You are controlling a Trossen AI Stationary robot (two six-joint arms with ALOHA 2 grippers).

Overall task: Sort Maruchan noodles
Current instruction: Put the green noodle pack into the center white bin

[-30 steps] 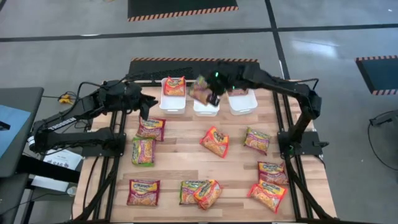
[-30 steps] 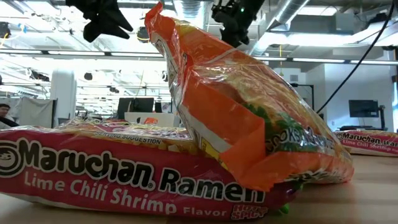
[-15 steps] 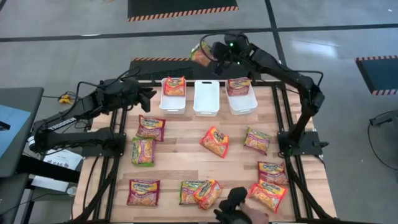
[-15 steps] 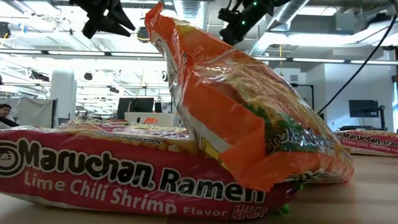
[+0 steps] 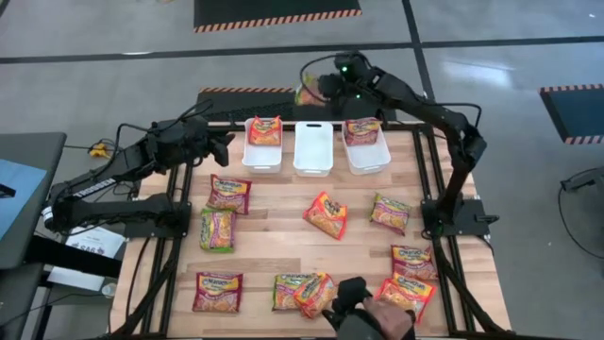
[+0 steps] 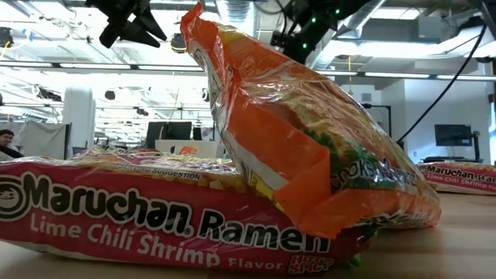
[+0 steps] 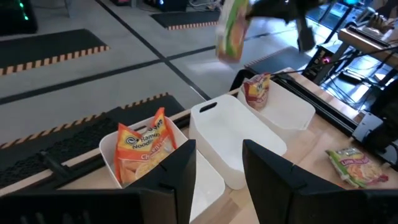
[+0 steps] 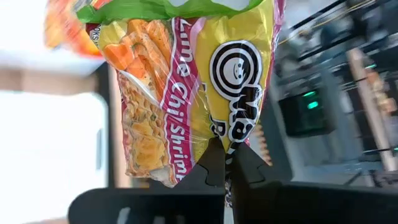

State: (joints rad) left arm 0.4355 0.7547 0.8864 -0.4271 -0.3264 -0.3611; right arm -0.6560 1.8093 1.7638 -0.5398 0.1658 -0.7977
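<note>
My right gripper [image 5: 323,89] is past the table's far edge, behind the middle bin [image 5: 312,151], shut on a green-topped Lime Chili Shrimp packet [image 8: 180,87]. That packet also shows in the left wrist view [image 7: 231,31]. My left gripper [image 7: 217,180] hovers open, holding nothing, left of the left bin [image 5: 260,153]. That bin holds an orange packet [image 5: 265,130] standing on edge. The right bin [image 5: 370,156] holds a red one [image 5: 361,130]. Several more packets lie flat on the wooden table [image 5: 274,236]. My right gripper pinches the packet's yellow edge [image 8: 219,134] between its two fingers, only a narrow strip of the wrapper. The packet is lifted clear of everything. It stands on edge in the air [image 5: 307,93] beyond the bins, above the dark mat behind the table.
A person's hand [image 5: 363,319] reaches in at the near edge between an overlapping pair of packets [image 5: 304,293] and an orange one [image 5: 406,295]. Others lie at the left [image 5: 229,194], the middle [image 5: 326,214] and the right [image 5: 390,212].
My right gripper has carried the packet from over the middle bin toward the table's far edge and past it, rolling its wrist on the way. My left gripper has swung a little without leaving its place. A person's hand has come in at the near edge.
</note>
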